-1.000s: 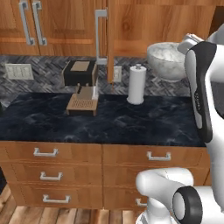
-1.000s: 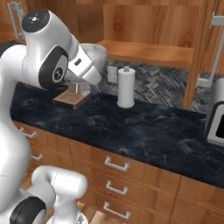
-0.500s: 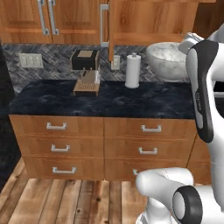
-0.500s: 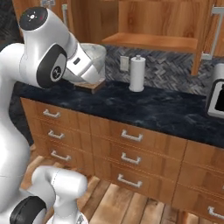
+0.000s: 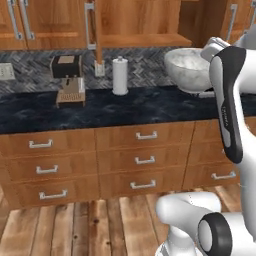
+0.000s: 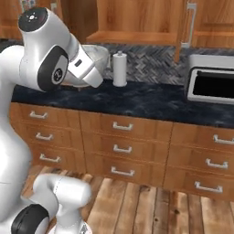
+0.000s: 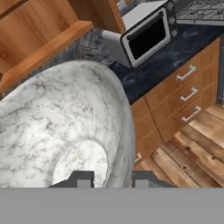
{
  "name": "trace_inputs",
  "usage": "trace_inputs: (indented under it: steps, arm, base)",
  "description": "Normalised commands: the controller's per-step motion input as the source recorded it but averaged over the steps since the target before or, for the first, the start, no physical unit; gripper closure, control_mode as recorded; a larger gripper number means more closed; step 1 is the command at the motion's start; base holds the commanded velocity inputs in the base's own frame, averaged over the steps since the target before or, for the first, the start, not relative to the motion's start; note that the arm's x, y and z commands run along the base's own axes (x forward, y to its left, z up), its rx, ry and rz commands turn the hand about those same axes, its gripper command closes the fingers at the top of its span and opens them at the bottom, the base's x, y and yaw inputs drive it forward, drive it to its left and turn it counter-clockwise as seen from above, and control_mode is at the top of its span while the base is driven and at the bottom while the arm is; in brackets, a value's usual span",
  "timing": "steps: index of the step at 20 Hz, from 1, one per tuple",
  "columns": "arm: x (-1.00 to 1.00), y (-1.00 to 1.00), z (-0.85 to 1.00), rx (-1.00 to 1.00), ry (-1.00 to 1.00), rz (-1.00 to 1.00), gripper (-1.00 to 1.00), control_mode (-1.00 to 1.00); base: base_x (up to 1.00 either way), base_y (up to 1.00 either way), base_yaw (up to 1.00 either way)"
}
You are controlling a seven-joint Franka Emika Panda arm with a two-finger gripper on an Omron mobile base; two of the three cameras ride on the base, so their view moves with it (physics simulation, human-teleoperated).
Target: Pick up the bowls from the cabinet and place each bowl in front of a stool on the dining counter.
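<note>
A speckled grey-white bowl (image 7: pixel 57 127) hangs in the air, with my gripper (image 7: pixel 113 179) shut on its rim; one fingertip is inside the bowl and one outside. From the left base view the bowl (image 5: pixel 187 69) sits just left of my hand, above the black drawer counter's right part. The right base view has the bowl (image 6: pixel 97 54) behind my wrist. The reddish-brown cabinet (image 5: pixel 142 40) stands open above, its plain shelf bare and its door (image 5: pixel 93 25) swung out edge-on. The stool and the dining counter are out of view.
A white paper towel roll (image 5: pixel 119 75) and a coffee machine (image 5: pixel 67 80) stand on the black drawer-fronted counter (image 5: pixel 125 107). A silver microwave (image 6: pixel 212 84) sits further right on it. Wooden floor (image 5: pixel 90 225) lies open in front of the drawers.
The whole picture has shifted: the base has backed away from the counter, so drawers and floor now show. The bowl stays in my shut gripper.
</note>
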Motion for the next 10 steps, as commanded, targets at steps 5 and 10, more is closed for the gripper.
trace_inputs:
  steps: [5, 10]
  arm:
    - [0.00, 0.00, 0.00, 0.00, 0.00, 0.00, 1.00, 1.00]
    - [0.00, 0.00, 0.00, 0.00, 0.00, 0.00, 1.00, 1.00]
  base:
    - [0.00, 0.60, -0.52]
    - [-0.32, 0.63, -0.52]
